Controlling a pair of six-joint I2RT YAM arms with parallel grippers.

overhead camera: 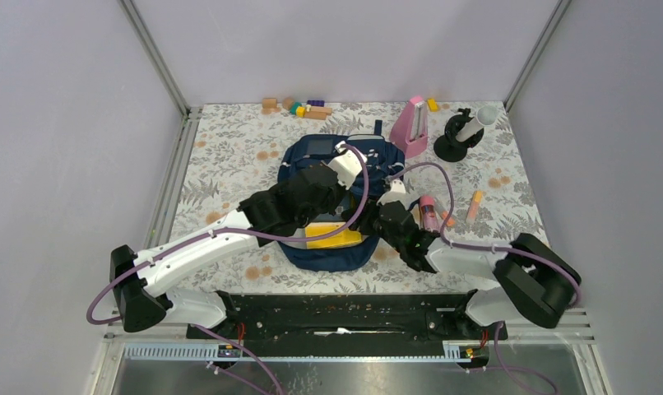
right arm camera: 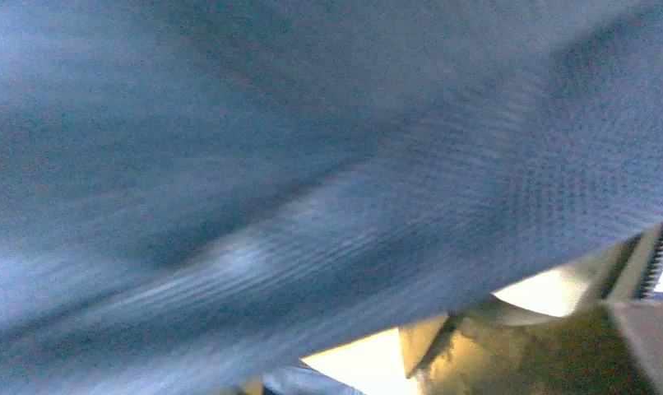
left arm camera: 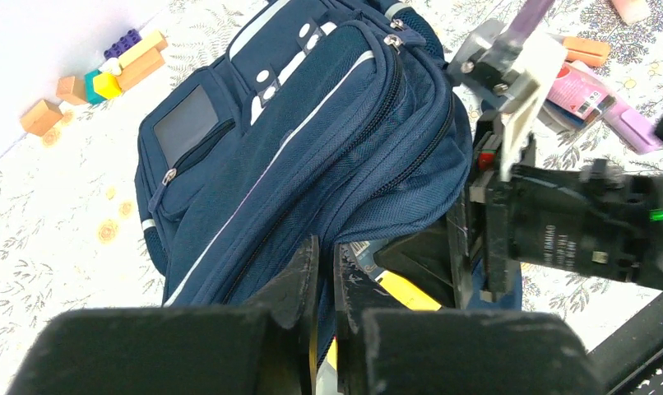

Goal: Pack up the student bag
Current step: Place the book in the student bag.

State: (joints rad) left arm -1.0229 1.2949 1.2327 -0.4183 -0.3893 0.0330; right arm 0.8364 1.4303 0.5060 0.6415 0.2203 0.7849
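The student bag [overhead camera: 336, 152], navy with thin white stripes, lies in the middle of the table with its mouth toward the arms. A yellow book [overhead camera: 332, 233] shows inside the mouth. My left gripper [left arm camera: 324, 271] is shut on the bag's upper opening edge and holds the fabric up; in the top view that arm [overhead camera: 299, 197] lies over the bag. My right gripper [left arm camera: 443, 247] reaches into the mouth from the right, its fingertips hidden by fabric. The right wrist view is filled with blurred navy cloth [right arm camera: 312, 164], with the yellow book [right arm camera: 369, 362] below.
Coloured blocks [overhead camera: 299, 107] lie at the far edge. A pink wedge-shaped object [overhead camera: 412, 125] and a black stand with a white bulb [overhead camera: 464, 132] stand behind the bag to the right. A pink tube [overhead camera: 428, 212] and an orange stick [overhead camera: 475, 204] lie right of the bag.
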